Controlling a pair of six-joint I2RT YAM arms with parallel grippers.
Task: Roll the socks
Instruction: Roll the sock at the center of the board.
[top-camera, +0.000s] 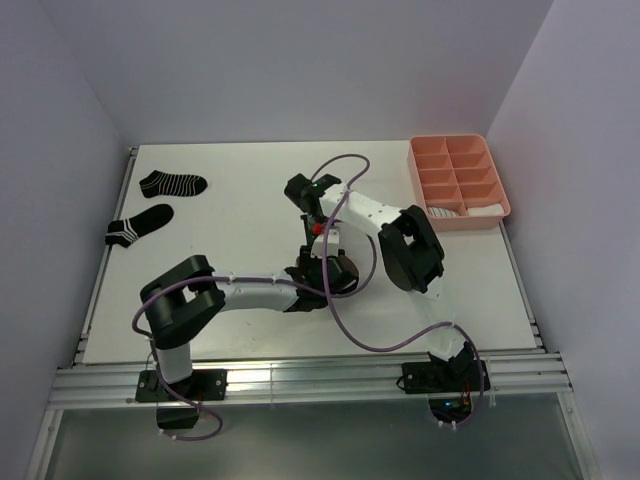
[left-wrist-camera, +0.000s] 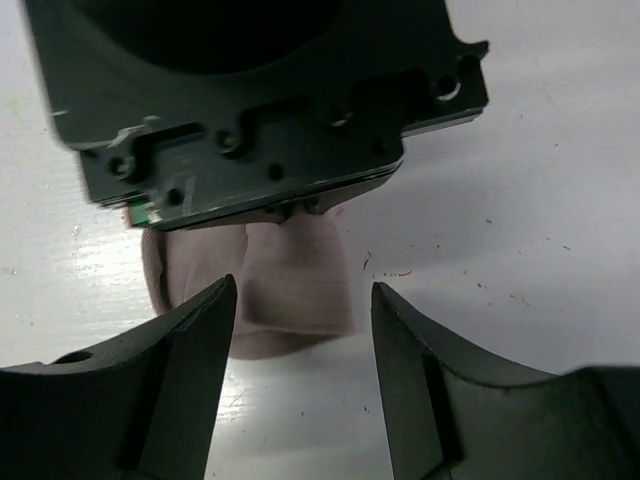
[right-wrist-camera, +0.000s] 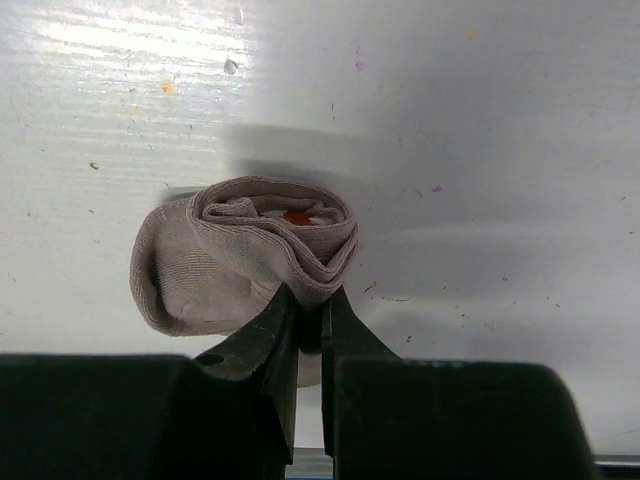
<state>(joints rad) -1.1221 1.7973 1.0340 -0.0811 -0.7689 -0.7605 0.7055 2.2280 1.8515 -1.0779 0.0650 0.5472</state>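
1 taupe sock (right-wrist-camera: 215, 265) pinched by right hand (right-wrist-camera: 310, 300); left hand (left-wrist-camera: 302, 290) gapes; 2 black socks (top-camera: 172, 184) (top-camera: 140, 225).

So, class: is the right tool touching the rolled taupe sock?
Touching. Right wrist view shows the right tool pinching a fold of the rolled taupe sock.

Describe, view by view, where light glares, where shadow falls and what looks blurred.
Top external: evenly lit and sharp, glare on the metal rail. Left wrist: the left claw looms dark and soft-edged, the taupe sock shaded under the right arm. Right wrist: glare whitens the table at upper left, a shadow band lies behind the sharp sock.
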